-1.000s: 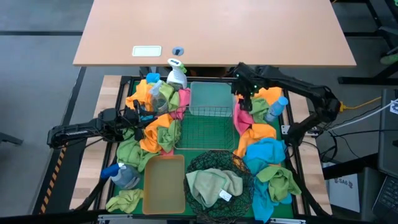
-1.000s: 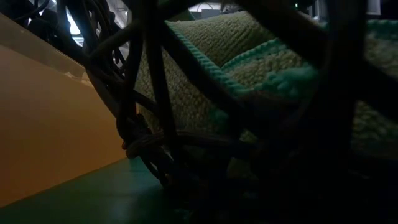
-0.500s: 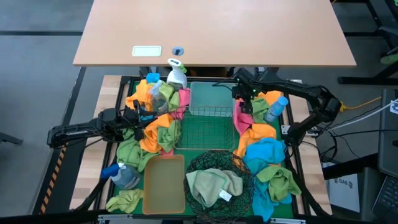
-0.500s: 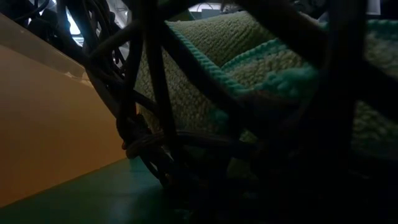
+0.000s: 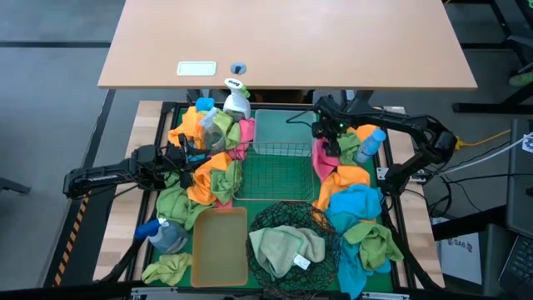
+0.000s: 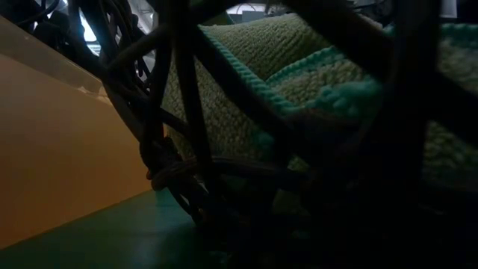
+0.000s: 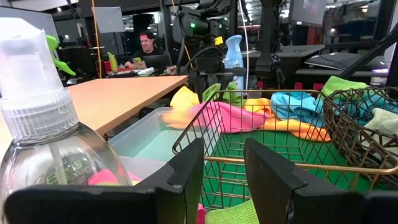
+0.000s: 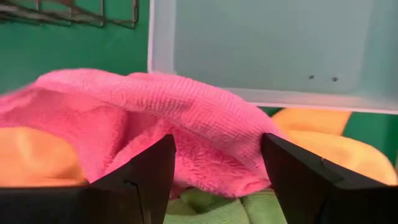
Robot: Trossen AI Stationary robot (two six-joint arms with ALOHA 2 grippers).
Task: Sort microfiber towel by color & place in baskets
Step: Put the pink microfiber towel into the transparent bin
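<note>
Right gripper (image 8: 214, 180) spread wide, hovering right over pink towel (image 8: 155, 118), just beside clear basket (image 5: 281, 127). Left gripper (image 7: 224, 180) fingers parted, gripping nothing, by wire basket (image 7: 261, 134).

my right claw (image 5: 326, 137) hangs over the towel pile (image 5: 346, 187) on the right side of the work area, fingers (image 8: 292, 180) spread above one towel (image 8: 180, 130), just beside the clear bin (image 5: 281, 129) at the back middle. in front of that bin sits the wire basket (image 5: 275, 177), then the round mesh basket (image 5: 291, 237) with a towel inside, and the solid bin (image 5: 220, 246) to its left. my left claw (image 5: 187, 158) waits over the left pile (image 5: 208, 158), spread apart, a spray bottle (image 5: 236, 100) behind it.
</note>
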